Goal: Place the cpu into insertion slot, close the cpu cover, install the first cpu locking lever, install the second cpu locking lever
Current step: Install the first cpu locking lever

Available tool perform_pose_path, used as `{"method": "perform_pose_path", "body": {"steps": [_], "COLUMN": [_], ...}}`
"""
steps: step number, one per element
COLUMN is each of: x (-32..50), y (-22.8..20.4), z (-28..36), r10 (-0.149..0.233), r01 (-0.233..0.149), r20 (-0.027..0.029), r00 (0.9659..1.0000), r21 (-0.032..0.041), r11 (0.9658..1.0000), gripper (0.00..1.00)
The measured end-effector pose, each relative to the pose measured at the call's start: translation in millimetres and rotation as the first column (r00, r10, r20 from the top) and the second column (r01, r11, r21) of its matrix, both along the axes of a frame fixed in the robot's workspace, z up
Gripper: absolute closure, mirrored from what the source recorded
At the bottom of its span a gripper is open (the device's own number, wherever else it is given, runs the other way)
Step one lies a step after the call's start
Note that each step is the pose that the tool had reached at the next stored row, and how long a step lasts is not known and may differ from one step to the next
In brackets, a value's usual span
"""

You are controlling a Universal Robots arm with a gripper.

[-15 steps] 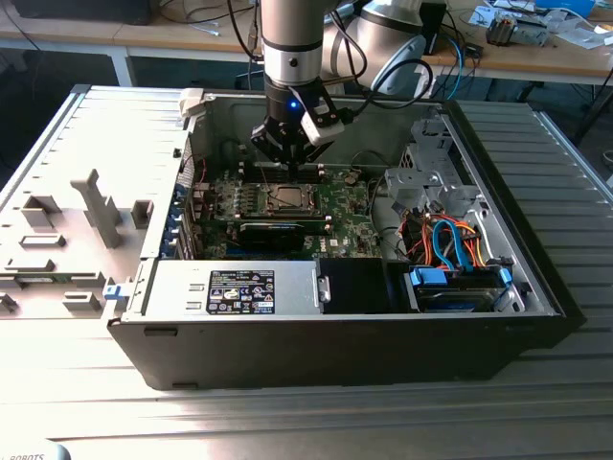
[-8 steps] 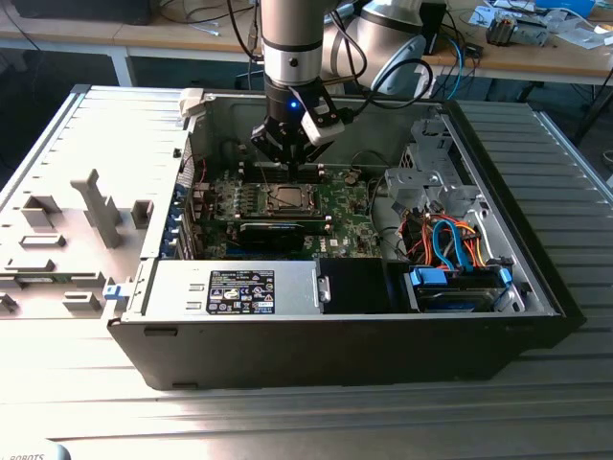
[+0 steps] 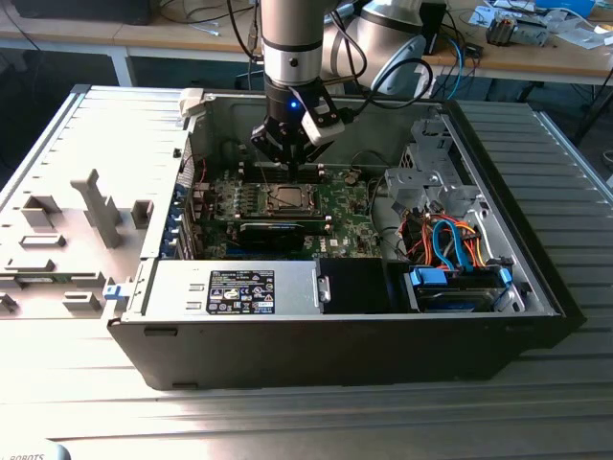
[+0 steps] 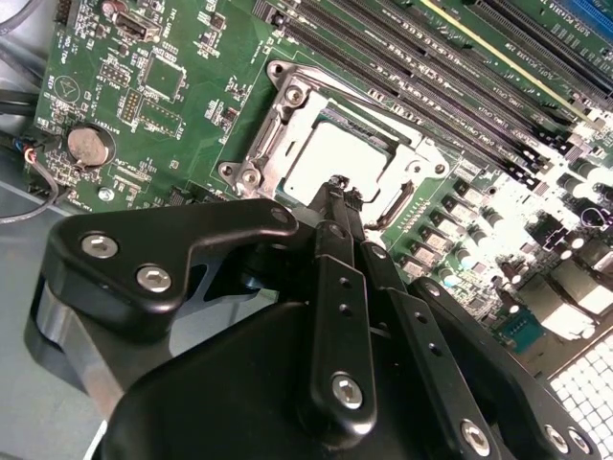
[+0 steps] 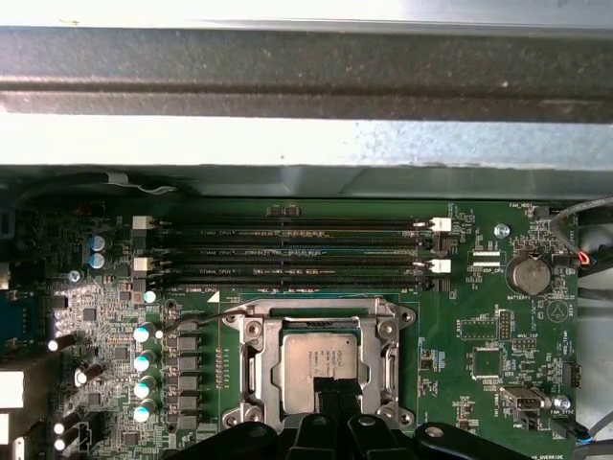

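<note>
The cpu (image 5: 321,356), a square chip with a dull silver top, lies flat in the insertion slot on the green motherboard; the slot's contact field is hidden under it. The cpu cover (image 5: 319,310), a silver frame plate, lies down around the chip, whose top shows through the cover's window. In the second wrist view the cpu (image 4: 330,153) sits just beyond my fingertips, and the cpu cover (image 4: 278,120) frames it. My gripper (image 4: 334,188) is shut with nothing held, its tip hovering at the chip's near edge. My gripper (image 3: 290,163) also hangs over the socket (image 3: 287,198) inside the open case.
Long black memory slots (image 5: 287,251) run beside the socket. A coin battery (image 5: 525,273) sits on the board. A black card (image 3: 278,230) stands in front of the socket. Orange and blue cables (image 3: 450,240) and a drive bay fill the case's right part. The case walls (image 3: 196,125) enclose the board.
</note>
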State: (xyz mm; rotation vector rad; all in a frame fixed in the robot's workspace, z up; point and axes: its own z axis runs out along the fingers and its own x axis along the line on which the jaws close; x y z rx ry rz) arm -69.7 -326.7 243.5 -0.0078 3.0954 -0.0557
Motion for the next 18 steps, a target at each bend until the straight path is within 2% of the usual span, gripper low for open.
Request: {"method": "perform_pose_path", "body": {"steps": [18], "x": [0.0], "y": [0.0], "z": [0.0], "r10": [0.01], "r01": [-0.01], "r20": [0.0], "r00": [1.0], "r21": [0.0], "r11": [1.0], "gripper": [0.89]}}
